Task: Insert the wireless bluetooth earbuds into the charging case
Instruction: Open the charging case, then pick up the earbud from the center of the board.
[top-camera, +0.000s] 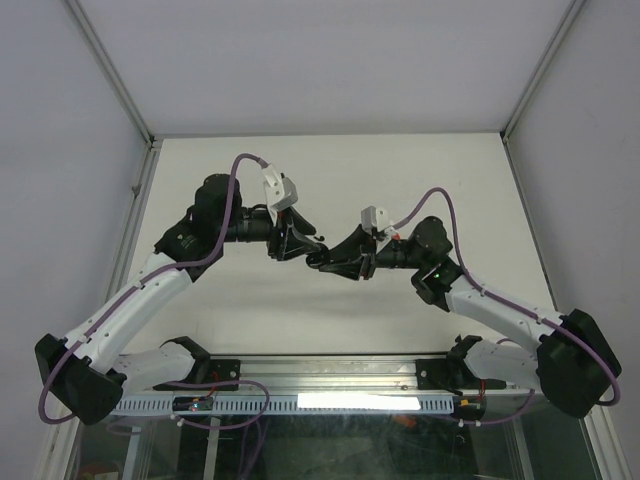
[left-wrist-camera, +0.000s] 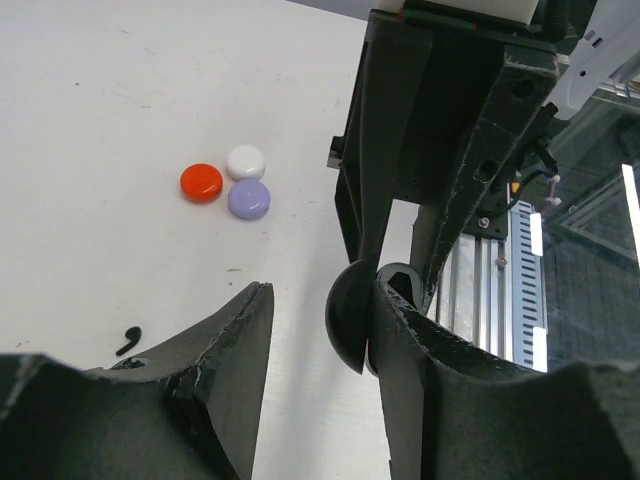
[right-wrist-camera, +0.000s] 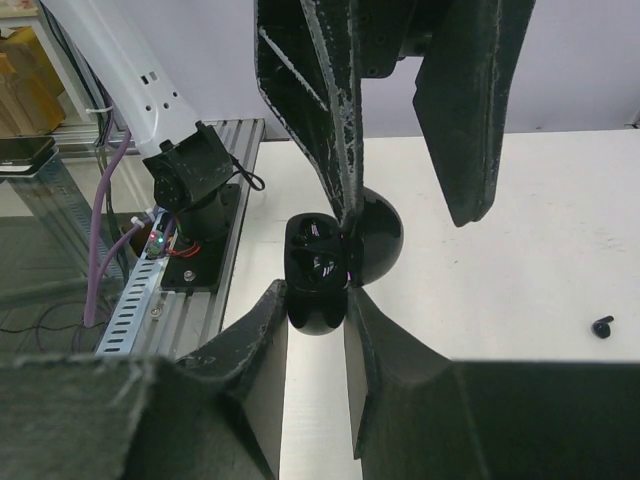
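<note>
Black earbud (left-wrist-camera: 130, 340): 1, lying loose on the white table (left-wrist-camera: 120, 90), well apart from both grippers.
Black charging case (right-wrist-camera: 318, 265): hinged open, held between the 2 gripper tips.
Right gripper (right-wrist-camera: 317, 300): pinching 1 half of the case, apparently.
Left gripper (left-wrist-camera: 322, 300): partly open, 1 finger against the case.
Other pucks: red puck (left-wrist-camera: 201, 182), white puck (left-wrist-camera: 245, 161), lilac puck (left-wrist-camera: 249, 198), clustered together on the table.

Bright, even, diffuse light.
Soft shadows on the white bench (top-camera: 330, 170); glare strip on the front rail (top-camera: 340, 401).
</note>
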